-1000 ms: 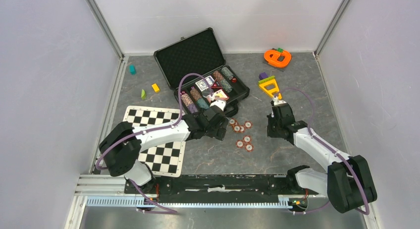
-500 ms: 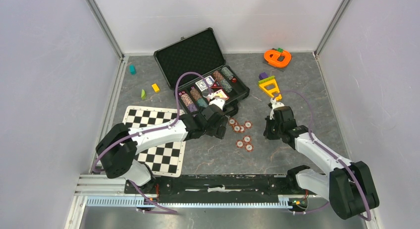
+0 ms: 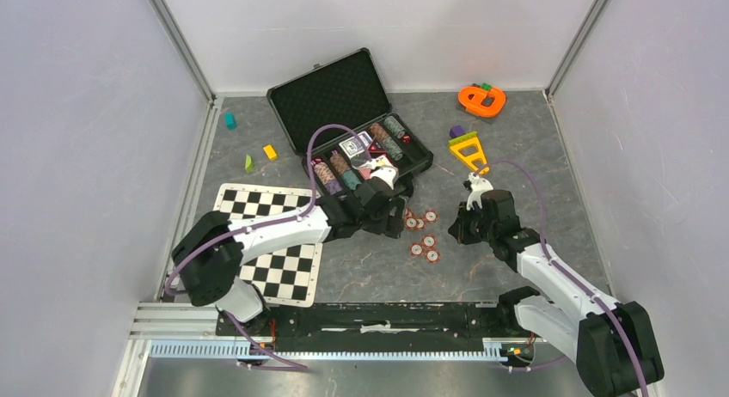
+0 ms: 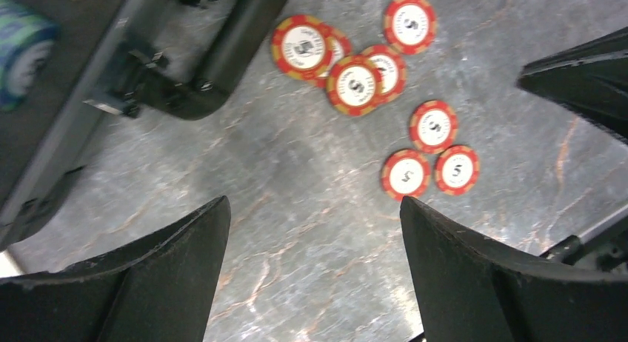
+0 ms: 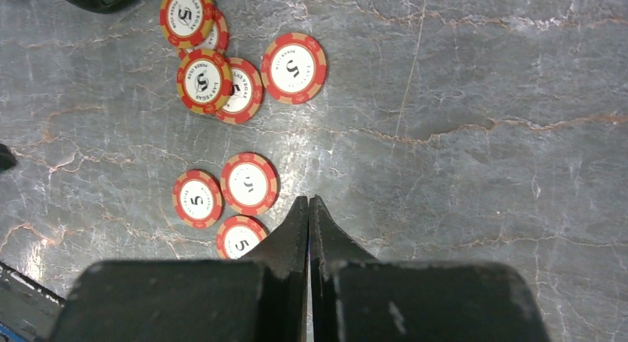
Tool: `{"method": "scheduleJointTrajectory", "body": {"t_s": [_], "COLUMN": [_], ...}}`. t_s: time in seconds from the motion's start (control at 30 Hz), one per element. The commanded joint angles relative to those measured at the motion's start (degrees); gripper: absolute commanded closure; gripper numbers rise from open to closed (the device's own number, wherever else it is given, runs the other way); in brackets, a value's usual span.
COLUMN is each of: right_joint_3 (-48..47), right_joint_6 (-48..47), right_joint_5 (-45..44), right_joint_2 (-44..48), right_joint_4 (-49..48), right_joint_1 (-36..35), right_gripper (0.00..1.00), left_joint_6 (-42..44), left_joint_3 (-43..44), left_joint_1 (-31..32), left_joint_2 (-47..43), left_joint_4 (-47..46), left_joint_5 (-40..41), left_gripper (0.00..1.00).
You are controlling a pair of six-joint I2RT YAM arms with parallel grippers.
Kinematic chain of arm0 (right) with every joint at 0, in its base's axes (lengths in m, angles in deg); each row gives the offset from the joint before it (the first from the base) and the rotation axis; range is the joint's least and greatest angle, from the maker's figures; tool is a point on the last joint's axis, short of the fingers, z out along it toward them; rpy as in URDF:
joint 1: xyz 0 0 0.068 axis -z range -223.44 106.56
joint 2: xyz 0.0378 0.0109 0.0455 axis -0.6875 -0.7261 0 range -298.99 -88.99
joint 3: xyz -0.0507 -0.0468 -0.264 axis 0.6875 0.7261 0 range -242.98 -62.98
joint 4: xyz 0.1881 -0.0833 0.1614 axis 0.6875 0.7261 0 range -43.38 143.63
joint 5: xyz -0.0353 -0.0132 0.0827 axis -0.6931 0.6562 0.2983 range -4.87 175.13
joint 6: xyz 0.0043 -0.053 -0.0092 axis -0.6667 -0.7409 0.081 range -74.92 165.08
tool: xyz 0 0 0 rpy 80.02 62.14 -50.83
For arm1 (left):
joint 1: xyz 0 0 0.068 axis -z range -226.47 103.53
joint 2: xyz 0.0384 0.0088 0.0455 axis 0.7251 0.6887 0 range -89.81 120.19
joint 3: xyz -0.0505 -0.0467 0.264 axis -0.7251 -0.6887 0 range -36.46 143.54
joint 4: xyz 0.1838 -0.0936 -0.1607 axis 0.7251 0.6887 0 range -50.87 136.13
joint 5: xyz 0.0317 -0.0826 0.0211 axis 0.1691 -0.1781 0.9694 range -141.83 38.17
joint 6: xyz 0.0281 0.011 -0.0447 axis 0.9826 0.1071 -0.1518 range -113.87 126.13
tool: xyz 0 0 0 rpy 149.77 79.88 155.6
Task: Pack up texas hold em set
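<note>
The black briefcase (image 3: pixel 337 100) lies open at the back, with coloured chip stacks (image 3: pixel 382 142) and card decks (image 3: pixel 353 147) in its tray. Several loose red-white chips (image 3: pixel 422 235) lie on the table in front of it. They also show in the left wrist view (image 4: pixel 357 83) and the right wrist view (image 5: pixel 248 183). My left gripper (image 3: pixel 398 218) (image 4: pixel 315 216) is open and empty, low over bare table just left of the chips, beside the case handle (image 4: pixel 222 53). My right gripper (image 3: pixel 453 234) (image 5: pixel 309 201) is shut and empty, its tips just right of the lower three chips.
A black-white checkered mat (image 3: pixel 284 264) lies under my left arm. An orange toy (image 3: pixel 481 99) and a yellow triangle toy (image 3: pixel 467 148) sit at the back right. Small teal (image 3: pixel 229 119), yellow (image 3: pixel 270 152) and green (image 3: pixel 249 163) blocks lie at the back left. Walls enclose the table.
My right gripper has moved left toward the loose chips. My left gripper has shifted a little to the right toward them. The chips have not moved.
</note>
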Motion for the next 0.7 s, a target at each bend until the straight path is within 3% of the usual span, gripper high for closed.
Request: {"method": "scheduleJointTrajectory", "body": {"t_s": [0.0,0.23,0.37,0.4,0.53,0.67], "right_joint_3": [0.0,0.1,0.2,0.1,-0.5,-1.7], "right_joint_6": [-1.5,-2.0,-2.0,-2.0,-2.1,-1.6], "right_joint_5": [1.8,1.9,1.0,0.9,0.3,-4.1], "right_joint_2": [0.7,1.5,2.5,2.7,4.3,5.5], "right_joint_4": [-2.4,-2.0,-2.2,-2.2,-1.3,2.1], "right_joint_1": [-0.1,-0.1,-0.1,-0.1,-0.1,-0.1], "right_gripper": [1.00,0.96,0.88,0.82,0.38,0.04], "left_joint_6": [-4.3,-4.3,-3.9,-3.9,-3.8,-2.5], "left_joint_3": [3.8,3.8,5.0,5.0,4.3,4.0], "left_joint_1": [2.3,3.1,3.3,3.4,4.0,4.4], "left_joint_2": [3.4,4.5,5.2,5.3,4.7,3.6], "left_joint_4": [-3.0,-3.0,-1.3,-1.1,-0.4,2.2], "left_joint_5": [0.2,1.0,0.8,0.8,1.9,4.0], "left_gripper": [0.10,0.10,0.10,0.10,0.10,0.09]}}
